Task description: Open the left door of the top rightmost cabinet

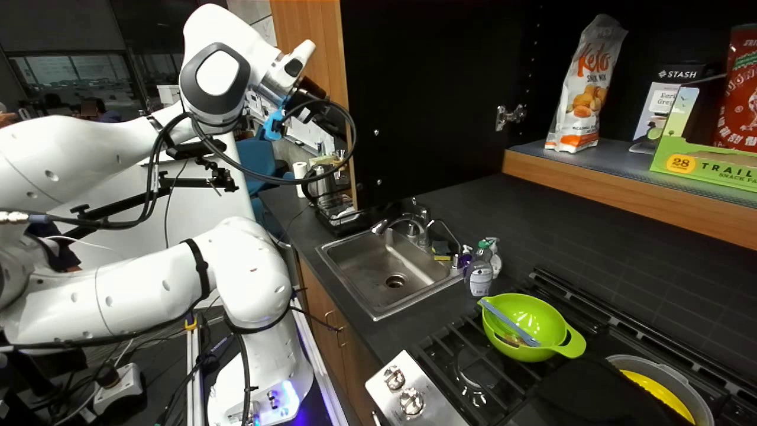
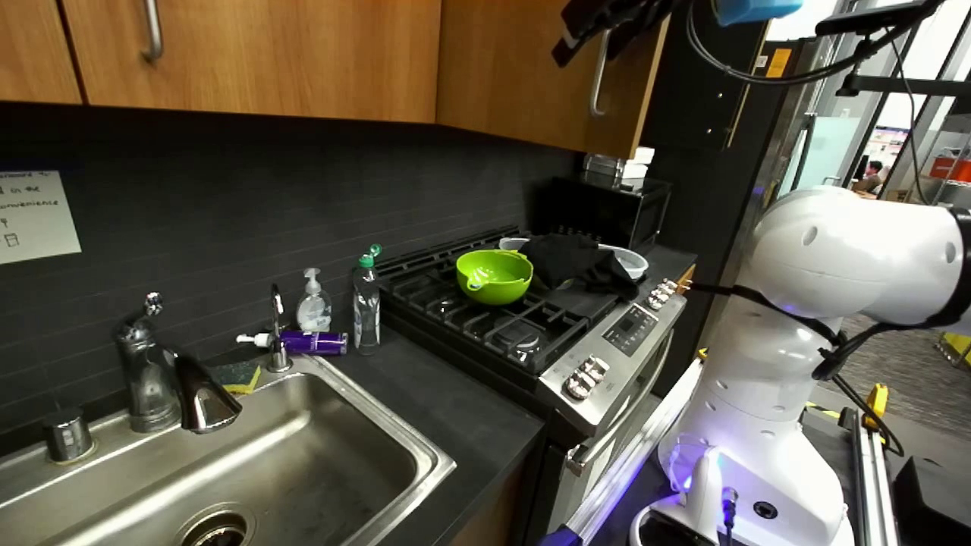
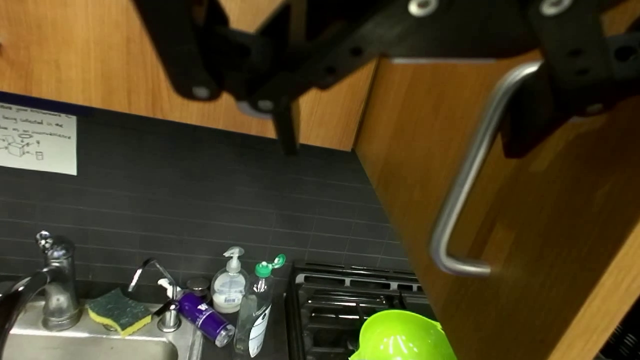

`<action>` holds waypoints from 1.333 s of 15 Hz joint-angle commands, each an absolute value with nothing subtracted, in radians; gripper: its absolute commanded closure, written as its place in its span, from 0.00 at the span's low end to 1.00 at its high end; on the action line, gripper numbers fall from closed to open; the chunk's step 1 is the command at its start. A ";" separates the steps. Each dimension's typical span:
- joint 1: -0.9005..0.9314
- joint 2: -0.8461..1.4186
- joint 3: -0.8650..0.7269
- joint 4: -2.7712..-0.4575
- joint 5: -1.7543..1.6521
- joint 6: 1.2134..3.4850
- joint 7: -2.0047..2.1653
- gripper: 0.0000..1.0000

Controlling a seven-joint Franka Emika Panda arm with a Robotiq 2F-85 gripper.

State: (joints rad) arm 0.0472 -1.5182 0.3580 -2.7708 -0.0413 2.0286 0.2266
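Observation:
The left door [image 2: 523,76] of the top rightmost cabinet stands swung out; its dark inner face [image 1: 426,100] and hinge show in an exterior view. Behind it the cabinet's wooden shelf edge [image 1: 621,192] is visible. A slim silver handle [image 3: 462,185] runs along the brown outer face. My gripper [image 3: 401,152] comes from the top of the wrist view with its fingers wide apart. One finger [image 3: 530,125] is close beside the handle's upper end; contact cannot be told. The opposite finger [image 3: 287,127] is well to the left. In an exterior view the gripper [image 2: 590,54] is around the handle's height.
On the shelf stand a snack bag [image 1: 585,89], a tea box [image 1: 659,112] and a green carton [image 1: 709,163]. Below are a sink [image 1: 384,266], soap bottles [image 3: 230,290], a stove [image 2: 501,334] and a green bowl [image 2: 497,280]. Another brown wall cabinet [image 2: 265,61] adjoins the door.

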 commanded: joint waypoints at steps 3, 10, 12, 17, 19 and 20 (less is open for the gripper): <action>0.092 -1.493 0.363 -2.783 -0.039 2.122 0.209 0.00; 0.095 -1.493 0.355 -2.781 -0.049 2.126 0.217 0.00; 0.094 -1.492 0.355 -2.780 -0.048 2.127 0.219 0.00; 0.092 -1.510 0.338 -2.782 -0.039 2.093 0.233 0.00; 0.113 -1.513 0.314 -2.786 -0.052 2.084 0.247 0.00; 0.119 -1.513 0.305 -2.786 -0.056 2.082 0.252 0.00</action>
